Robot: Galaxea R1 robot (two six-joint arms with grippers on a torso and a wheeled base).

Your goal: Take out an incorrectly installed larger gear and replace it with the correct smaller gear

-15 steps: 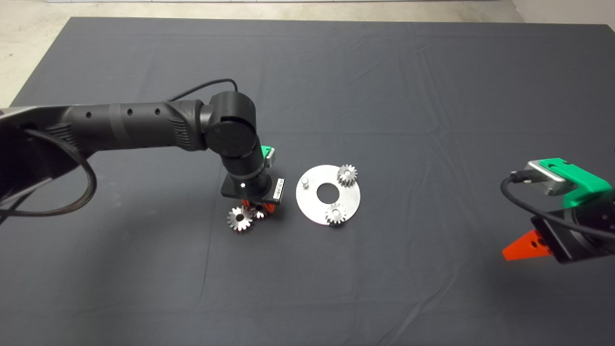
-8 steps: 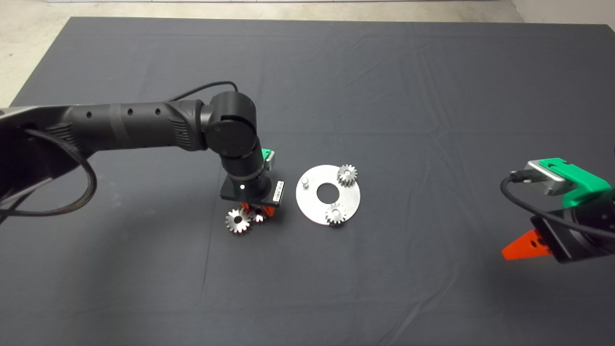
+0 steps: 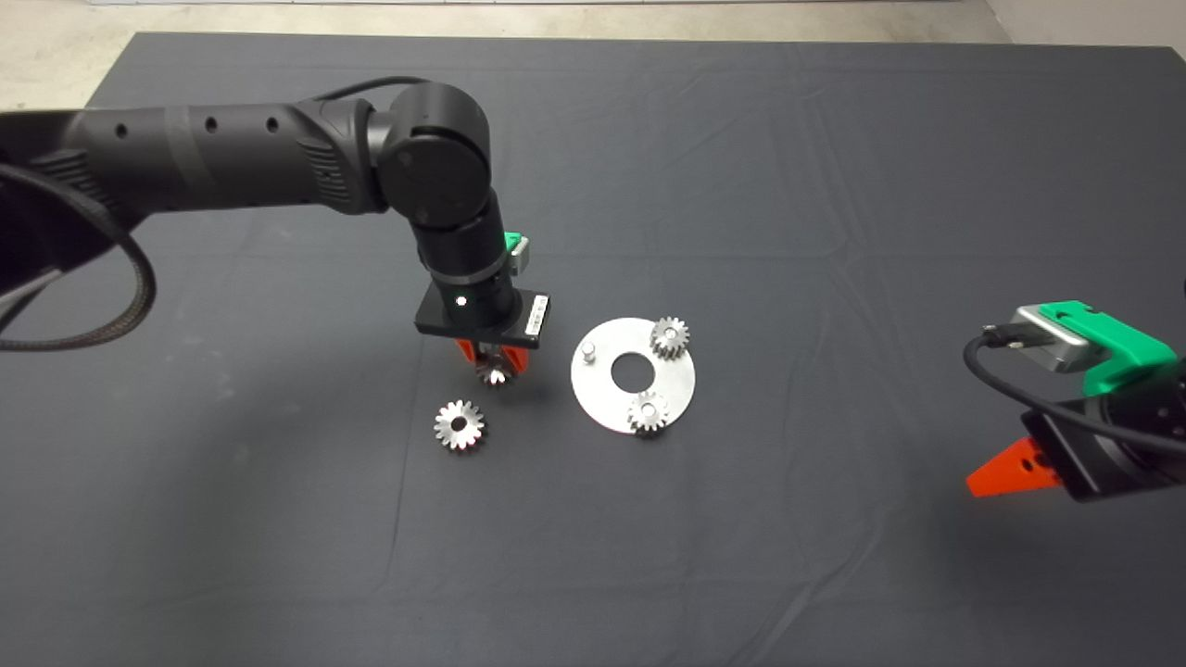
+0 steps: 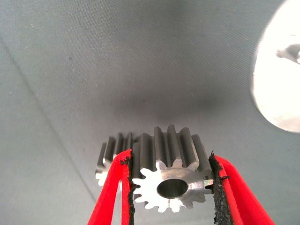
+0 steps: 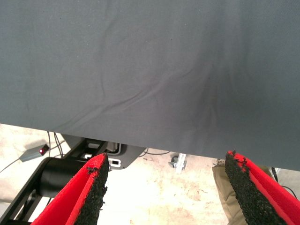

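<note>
Lifted since earlier frame: left claw [image 3: 494, 369] clamps smaller gear [image 4: 171, 180], larger gear [image 3: 460, 425] left on worktop. Next you seat it on plate's free peg [image 3: 588, 351]. Right claw [image 5: 164, 187] open, parked lower right.

Even, soft lighting; round plate [image 4: 281, 70] glares white; faint shadows on mat [image 3: 741, 185].

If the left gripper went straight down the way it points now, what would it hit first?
Most likely bare mat. The left gripper, shut on the smaller gear, hangs between the larger gear and the round plate, apparently over neither, though depth is hard to judge.
</note>
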